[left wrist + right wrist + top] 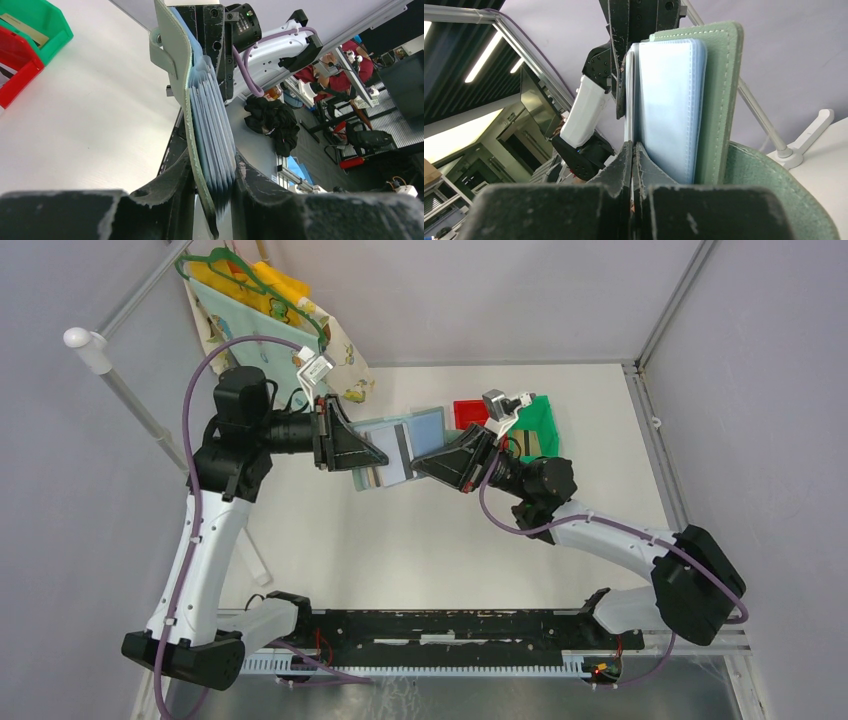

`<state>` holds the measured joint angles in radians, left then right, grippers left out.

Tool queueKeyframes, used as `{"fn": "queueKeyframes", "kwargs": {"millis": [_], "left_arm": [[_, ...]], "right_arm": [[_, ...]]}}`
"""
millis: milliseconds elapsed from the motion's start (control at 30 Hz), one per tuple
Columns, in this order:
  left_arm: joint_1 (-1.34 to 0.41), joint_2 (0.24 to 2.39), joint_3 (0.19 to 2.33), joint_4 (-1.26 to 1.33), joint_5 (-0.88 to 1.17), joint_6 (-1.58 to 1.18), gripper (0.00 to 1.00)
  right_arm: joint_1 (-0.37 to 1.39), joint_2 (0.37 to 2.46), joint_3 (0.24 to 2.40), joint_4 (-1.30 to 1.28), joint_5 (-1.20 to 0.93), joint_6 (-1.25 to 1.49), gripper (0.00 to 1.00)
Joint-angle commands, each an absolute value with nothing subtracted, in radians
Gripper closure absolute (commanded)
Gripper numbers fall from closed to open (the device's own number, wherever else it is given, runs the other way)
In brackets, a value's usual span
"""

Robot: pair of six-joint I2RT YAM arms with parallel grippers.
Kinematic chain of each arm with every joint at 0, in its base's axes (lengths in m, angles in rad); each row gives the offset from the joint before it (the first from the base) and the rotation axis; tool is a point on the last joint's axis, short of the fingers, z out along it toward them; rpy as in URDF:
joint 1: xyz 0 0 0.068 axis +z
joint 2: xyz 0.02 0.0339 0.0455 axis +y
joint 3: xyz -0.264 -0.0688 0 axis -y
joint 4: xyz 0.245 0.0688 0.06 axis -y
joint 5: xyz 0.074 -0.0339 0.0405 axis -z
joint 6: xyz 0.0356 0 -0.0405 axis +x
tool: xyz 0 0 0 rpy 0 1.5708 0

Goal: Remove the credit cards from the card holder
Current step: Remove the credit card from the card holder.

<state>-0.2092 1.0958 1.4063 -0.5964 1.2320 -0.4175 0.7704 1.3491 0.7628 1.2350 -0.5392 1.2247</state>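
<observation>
Card holder (392,436) hangs open over mid-bench (400,550), nearer the far edge; left pincer (212,170) clamps one end, right pincer (633,150) pinches what looks like a single inner pocket

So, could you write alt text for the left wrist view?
The left gripper clamps the card holder by its edge, clear pockets seen edge-on. A red bin and a green bin sit on the white table, upper left.
</observation>
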Motion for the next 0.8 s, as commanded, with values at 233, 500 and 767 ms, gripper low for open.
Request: {"fn": "queueKeyframes", "kwargs": {"millis": [233,500,767], "left_arm": [[-0.207,1.093,1.472,-0.599,1.306,-0.399,0.85],[-0.207,1.093,1.469,-0.613,1.295,-0.388,0.85],[-0.207,1.096,1.473,-0.646,1.272,-0.360,0.76]], "right_arm": [[0.759,1.359,0.861,1.228,-0.567,1.202,0.66],[0.759,1.416,0.927,1.241,-0.608,1.248,0.70],[0.755,1.427,0.930,1.287,-0.610,1.293,1.00]]}}
